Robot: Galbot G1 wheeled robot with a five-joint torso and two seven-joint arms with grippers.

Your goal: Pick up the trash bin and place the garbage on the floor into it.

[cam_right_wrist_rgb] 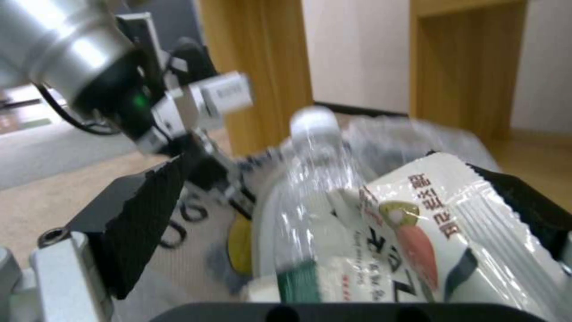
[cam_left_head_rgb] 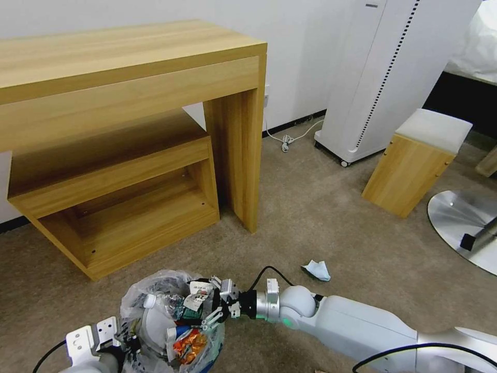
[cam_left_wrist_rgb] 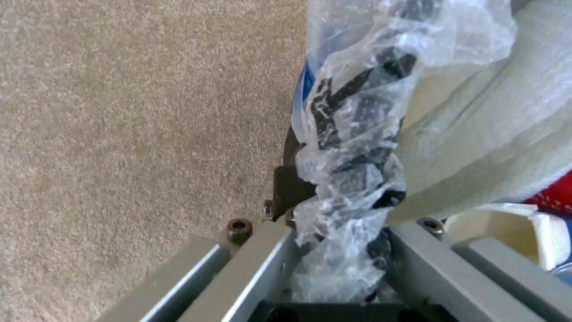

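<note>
The left pincer (cam_left_head_rgb: pixel 124 339) was clamped on the rim of the small round blue trash bin (cam_left_head_rgb: pixel 207 357) – in the left wrist view its grey fingers (cam_left_wrist_rgb: pixel 262 264) pinched the crumpled translucent plastic liner bag (cam_left_wrist_rgb: pixel 351 147) against the black edge, with the beige short-pile carpet floor (cam_left_wrist_rgb: pixel 131 116) beside it. The bin sat directly beyond that pincer, stuffed with litter: a small clear bottle with a green label (cam_right_wrist_rgb: pixel 310 188), an orange snack packet (cam_left_head_rgb: pixel 189 344) and something broad and white. The right pincer (cam_left_head_rgb: pixel 209 305) reached in over the opposite side of the bin's mouth, its black ridged pads (cam_right_wrist_rgb: pixel 143 223) standing apart, and a white wrapper printed with red and green (cam_right_wrist_rgb: pixel 441 223) lay between them against the far pad – whether it was gripped I cannot tell. Behind the right arm, well apart from both pincers, a crumpled white-and-blue tissue (cam_left_head_rgb: pixel 317 269) lay on the floor. Farther off stood a light wooden surface with a low shelf unit (cam_left_head_rgb: pixel 129 129).
</note>
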